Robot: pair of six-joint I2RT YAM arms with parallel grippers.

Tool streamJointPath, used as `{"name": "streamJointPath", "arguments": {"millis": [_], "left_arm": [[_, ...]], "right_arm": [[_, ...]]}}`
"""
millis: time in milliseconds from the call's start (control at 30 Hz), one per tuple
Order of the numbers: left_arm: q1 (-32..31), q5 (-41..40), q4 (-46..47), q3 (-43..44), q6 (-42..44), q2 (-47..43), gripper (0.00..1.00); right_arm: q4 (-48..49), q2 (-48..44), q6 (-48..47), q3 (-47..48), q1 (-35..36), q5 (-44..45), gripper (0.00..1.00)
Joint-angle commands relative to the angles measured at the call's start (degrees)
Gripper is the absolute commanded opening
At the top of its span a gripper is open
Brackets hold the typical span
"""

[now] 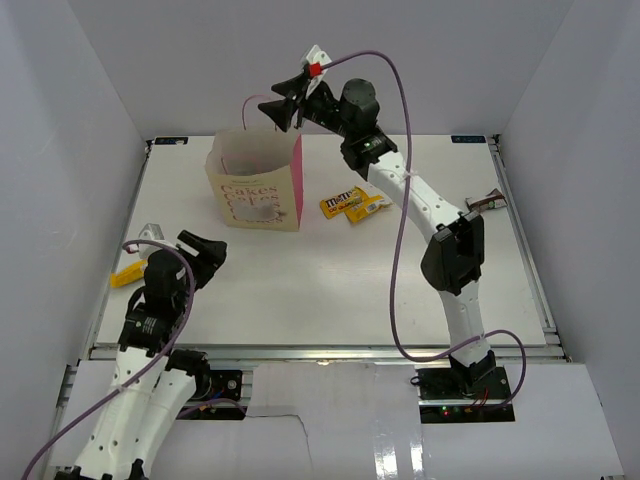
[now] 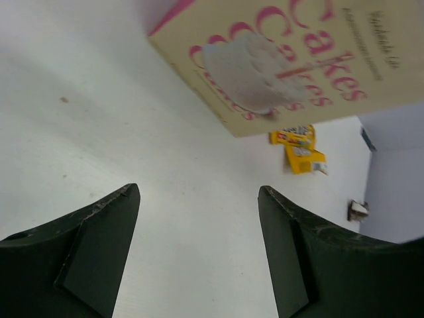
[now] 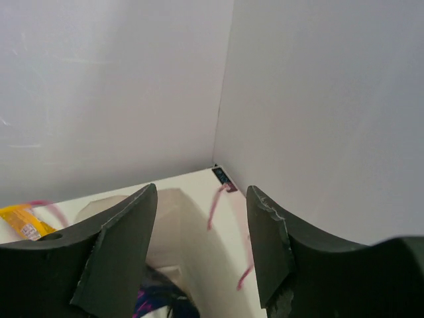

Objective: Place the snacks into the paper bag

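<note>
The cream paper bag [image 1: 253,190] with a pink side panel and "Cakes" lettering stands upright at the back of the table; its front shows in the left wrist view [image 2: 298,59]. My right gripper [image 1: 285,105] hangs open and empty above the bag's mouth [image 3: 202,192]. A purple packet [image 3: 159,301] lies inside the bag below it, beside a pink handle [image 3: 215,202]. Two yellow candy packets [image 1: 352,206] lie right of the bag [image 2: 301,149]. Another yellow packet [image 1: 128,275] lies by the left arm. My left gripper [image 1: 205,250] is open and empty over bare table [image 2: 199,199].
White walls close in the table on three sides. A small brown-and-white snack packet lies at the right edge. The right arm's purple cable [image 1: 400,250] loops over the table.
</note>
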Motion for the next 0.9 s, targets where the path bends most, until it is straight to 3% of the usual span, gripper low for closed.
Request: {"name": "streamJointPath", "arguments": {"millis": [0,133,267,300,367,400,433,533,700,867], "left_arm": [[0.21,-12.98,-8.23,4.01,-6.57,6.02,0.83],[0.21,-18.55,-10.44,8.67,-8.44,13.51,0.89],[0.91,-27.86,-14.91,14.73,-11.32,20.1,0.98],[4.22,-27.96,-13.7,15.53,-10.03,21.68,0.98],[10.81,-18.25,-10.28,16.24,-5.47,27.65,0.98],[19.03,-13.69,-8.87,16.85,-3.18,30.19,0.98],[22.07,-7.9,-8.51,17.55,-3.16,35.88,0.98],[28.33,-7.31,-12.18,22.12,-7.37,45.65,0.98],[34.57,-9.06,-12.47,24.67,-15.8,53.23,0.98],[37.65,-11.7,-11.67,28.01,-15.99,62.55,0.95]], "right_arm": [[1.22,-7.54,-1.41,0.7,-1.96,-3.3,0.63],[-6.59,-12.71,-7.37,-3.6,-3.9,-9.27,0.65],[-8.62,-20.37,-6.94,-20.44,-8.72,-13.06,0.66],[-12.46,-21.77,-8.16,-22.4,-9.7,-14.2,0.67],[-18.44,-25.03,-10.54,-26.27,-11.98,-16.93,0.68],[-24.65,-26.08,-14.03,-31.07,-12.77,-17.98,0.74],[-27.32,-28.36,-16.07,-33.91,-13.39,-18.86,0.78],[-34.81,-33.1,-25.38,-45.86,-16.11,-17.73,0.9],[-41.67,-38.91,-34.18,-60.09,-22.52,-23.51,0.95],[-47.38,-41.3,-42.71,-65.31,-26.67,-27.48,0.96]]}}
